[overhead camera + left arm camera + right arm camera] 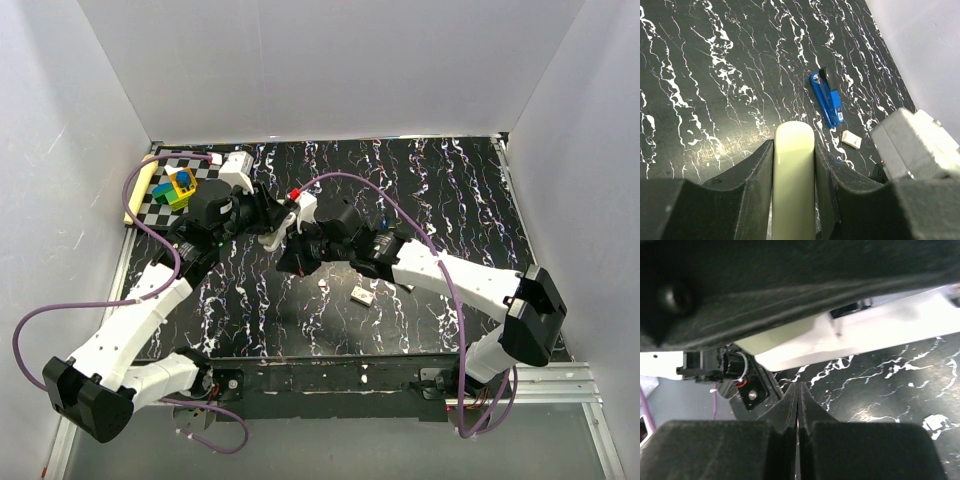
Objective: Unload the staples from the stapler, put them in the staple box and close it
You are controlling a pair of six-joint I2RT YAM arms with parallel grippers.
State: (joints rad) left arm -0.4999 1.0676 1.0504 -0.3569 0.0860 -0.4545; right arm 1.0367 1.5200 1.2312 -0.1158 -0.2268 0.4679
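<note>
One slim blue stapler [826, 100] lies flat; left claw [794, 146] clamps cream bar [793, 192], right claw [798, 402] pinched together.

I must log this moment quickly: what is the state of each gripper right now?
Left gripper: shut on the cream bar.
Right gripper: shut, fingertips pressed together, nothing seen between them.

Left arm [150, 310] is bent at the elbow and reaches forward-right. Right arm [450, 275] folds back and reaches left, so the wrists are close together. Left gripper [794, 145] is clamped on cream bar [793, 175], both fingers touching it. Right gripper [798, 390] has its fingers pressed together.
</note>
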